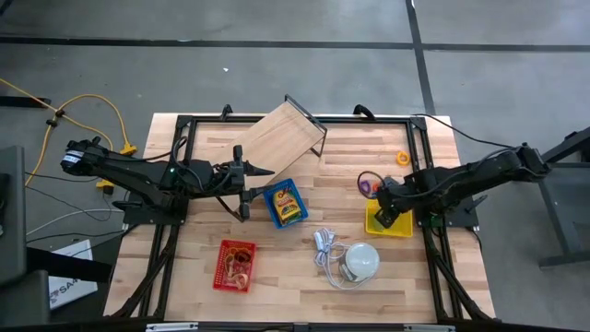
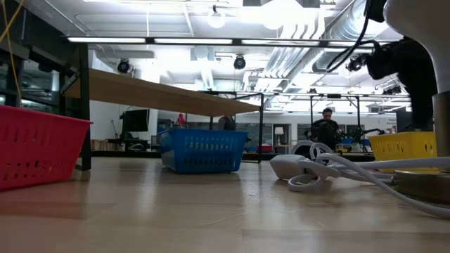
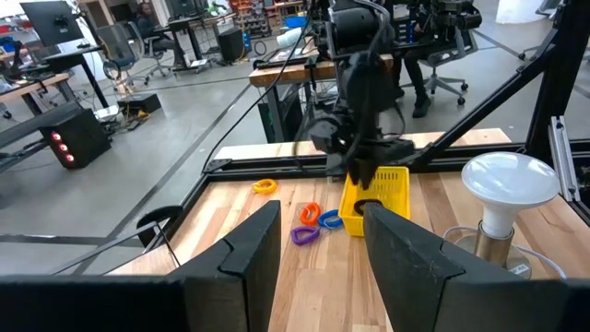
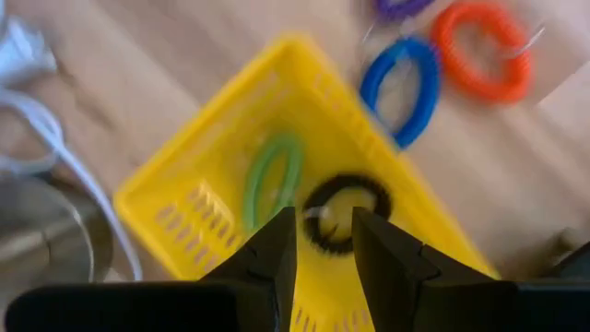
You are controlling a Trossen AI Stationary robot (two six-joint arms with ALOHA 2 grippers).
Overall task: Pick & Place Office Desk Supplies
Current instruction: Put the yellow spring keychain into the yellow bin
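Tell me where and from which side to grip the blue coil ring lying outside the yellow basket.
Grip the blue coil ring across one long side of its loop, coming straight down from above. It lies flat on the table, so only the rim offers a hold. Choose the side away from the yellow basket, since the near side sits close against its wall.

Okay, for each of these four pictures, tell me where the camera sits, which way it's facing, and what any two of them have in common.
High: above the table, facing straight down; both arms, left gripper, right gripper.
Low: at tabletop height, facing level across to the room; red basket, blue basket.
Left wrist: looks past its open fingers across the table at the right arm.
Right wrist: looks down past its fingers into the yellow basket.
Shared: all four show the yellow basket.
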